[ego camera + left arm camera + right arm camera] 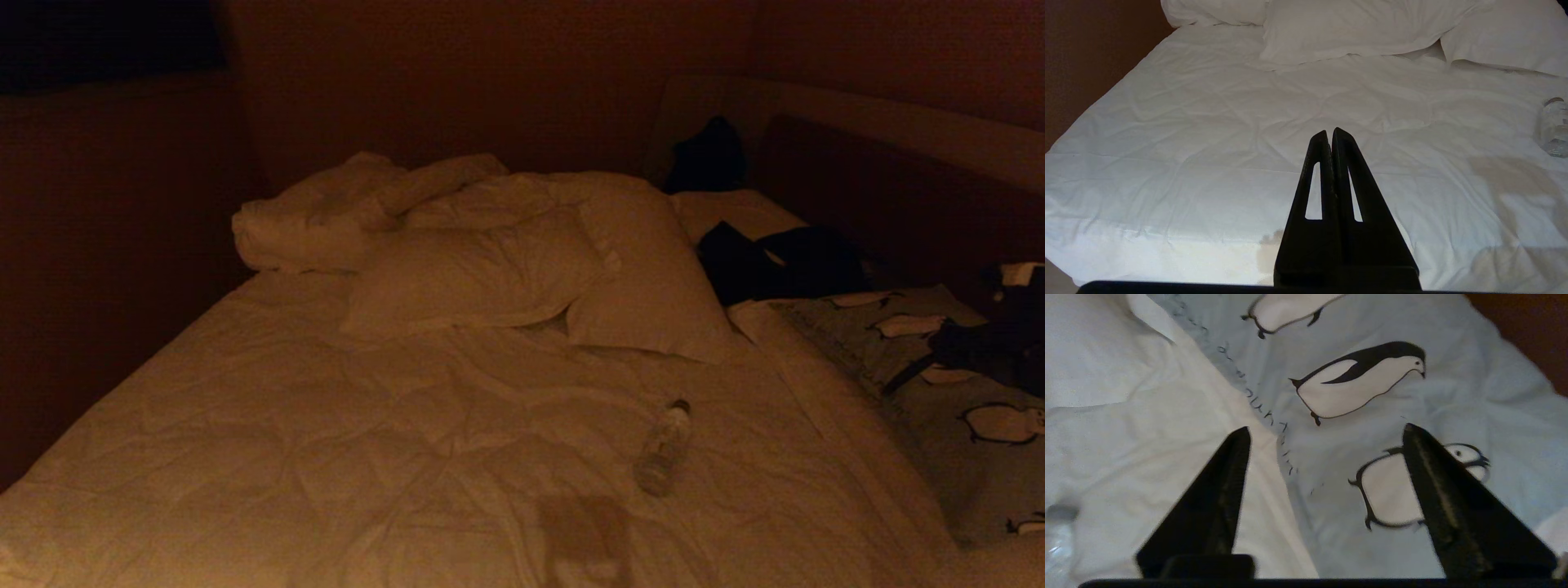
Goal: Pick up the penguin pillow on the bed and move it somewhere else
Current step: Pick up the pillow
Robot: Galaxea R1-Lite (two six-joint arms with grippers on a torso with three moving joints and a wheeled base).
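Observation:
The penguin pillow point(939, 392) lies along the right side of the bed point(326, 425). It is pale grey-blue with black-and-white penguins and a line of small lettering near its edge. My right arm point(992, 339) reaches in over it from the right edge of the head view. In the right wrist view my right gripper point(1327, 430) hangs open just above the penguin pillow point(1331, 506), one finger over the white sheet, the other over a printed penguin; nothing is between them. My left gripper point(1331, 132) is shut and empty, parked over the near duvet.
Two plain white pillows point(473, 278) point(653, 286) and a bunched duvet lie at the head of the bed. A clear plastic bottle point(663, 449) lies on the duvet left of the penguin pillow. Dark clothing point(775, 261) sits by the headboard point(898, 131).

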